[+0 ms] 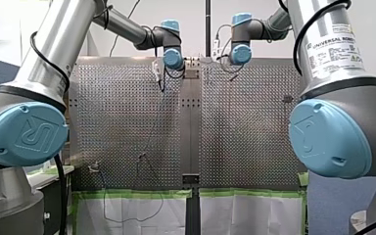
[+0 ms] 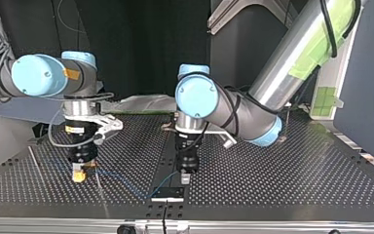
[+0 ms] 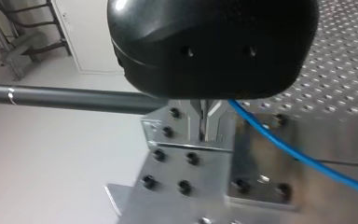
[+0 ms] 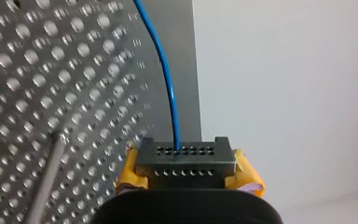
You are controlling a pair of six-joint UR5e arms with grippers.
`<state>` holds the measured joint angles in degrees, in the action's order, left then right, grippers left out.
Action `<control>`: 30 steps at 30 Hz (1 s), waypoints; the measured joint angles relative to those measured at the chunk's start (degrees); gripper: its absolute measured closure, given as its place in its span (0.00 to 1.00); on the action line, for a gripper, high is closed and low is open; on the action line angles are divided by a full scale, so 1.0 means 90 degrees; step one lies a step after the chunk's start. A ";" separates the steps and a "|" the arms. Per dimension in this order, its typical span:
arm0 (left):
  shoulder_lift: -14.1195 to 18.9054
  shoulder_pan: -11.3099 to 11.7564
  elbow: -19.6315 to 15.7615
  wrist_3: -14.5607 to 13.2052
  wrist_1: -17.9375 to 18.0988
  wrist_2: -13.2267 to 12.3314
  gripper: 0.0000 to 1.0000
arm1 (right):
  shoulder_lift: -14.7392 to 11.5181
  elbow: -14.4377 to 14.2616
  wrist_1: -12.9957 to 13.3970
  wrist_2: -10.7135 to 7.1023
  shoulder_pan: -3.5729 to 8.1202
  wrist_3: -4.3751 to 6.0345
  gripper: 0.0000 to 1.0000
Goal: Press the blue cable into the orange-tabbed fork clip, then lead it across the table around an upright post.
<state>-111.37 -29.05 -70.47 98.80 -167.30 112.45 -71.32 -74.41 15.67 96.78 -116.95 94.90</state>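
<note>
The blue cable (image 2: 126,183) runs low over the perforated table (image 2: 282,170) from my right gripper (image 2: 79,174) to my left gripper (image 2: 185,176). In the left wrist view my left gripper (image 3: 204,125) has its metal fingers shut, with the cable (image 3: 298,154) leaving beside them, above a bolted metal bracket (image 3: 186,163). My right gripper (image 4: 182,161), with yellow pads, is shut, and the cable (image 4: 168,84) leads straight out ahead of it. No orange-tabbed clip can be made out. Beside the right gripper stands a thin metal rod (image 4: 46,182).
A black bracket (image 2: 168,193) sits at the table's edge nearest the top view, under the cable's bend. A dark bar (image 3: 74,98) crosses behind the left gripper. In the front view small fixtures (image 1: 94,168) stand on the table's left half.
</note>
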 joint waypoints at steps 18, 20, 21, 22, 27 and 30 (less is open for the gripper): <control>-0.0423 -0.0058 0.0887 0.0260 -0.0425 -0.0326 1.00 | -0.0053 0.0038 -0.0113 -0.0055 0.0531 0.0065 1.00; -0.0498 -0.0075 0.0992 0.0326 -0.0486 -0.0361 1.00 | -0.0070 0.0043 -0.0116 -0.0056 0.0588 0.0074 1.00; -0.0543 -0.0094 0.1068 0.0354 -0.0541 -0.0375 1.00 | -0.0080 0.0045 -0.0117 -0.0056 0.0626 0.0080 1.00; -0.0568 -0.0110 0.1126 0.0369 -0.0578 -0.0383 1.00 | -0.0088 0.0044 -0.0119 -0.0056 0.0658 0.0084 1.00; -0.0673 -0.0203 0.1383 0.0401 -0.0685 -0.0406 1.00 | -0.0121 0.0042 -0.0149 -0.0058 0.0824 0.0091 1.00; -0.0801 -0.0278 0.1532 0.0376 -0.0805 -0.0403 1.00 | -0.0127 0.0040 -0.0164 -0.0059 0.0917 0.0092 1.00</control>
<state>-118.58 -31.55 -56.68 102.18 -174.54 108.82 -72.46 -74.04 14.19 96.25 -108.69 95.73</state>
